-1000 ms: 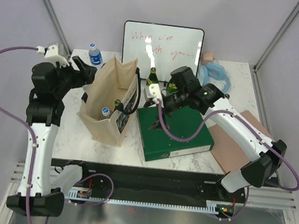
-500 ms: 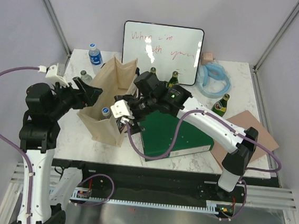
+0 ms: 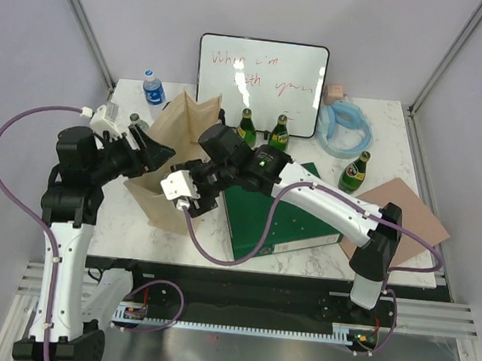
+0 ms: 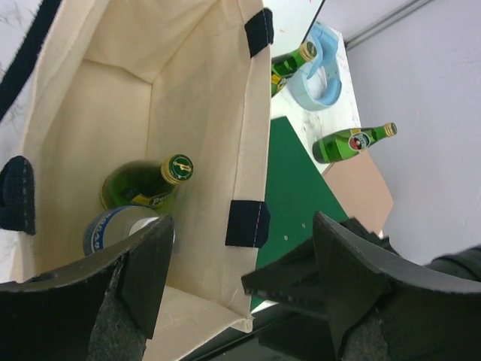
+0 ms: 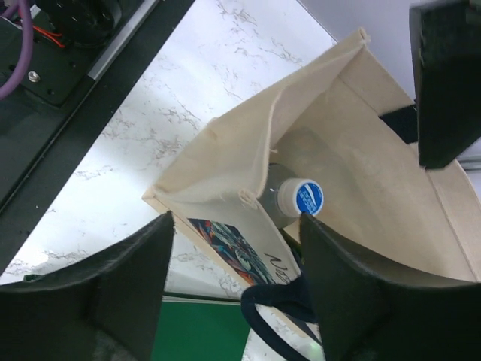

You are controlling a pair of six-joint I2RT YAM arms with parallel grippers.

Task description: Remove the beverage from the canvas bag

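Both left gripper [image 4: 242, 223] and right gripper [image 5: 234, 219] hung spread at the soft canvas bag [image 4: 195, 90]; we judged the glass bottle [image 4: 139, 186] heavy, slick, best taken by the neck.

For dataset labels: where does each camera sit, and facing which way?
Top external: above, behind the bases, facing down at the canvas bag; both arms show.
Left wrist: on the left arm, facing down into the bag; left end effector frames it.
Right wrist: on the right arm, facing the bag's mouth; right end effector frames it.
Shared: both wrists see the blue-capped bottle.
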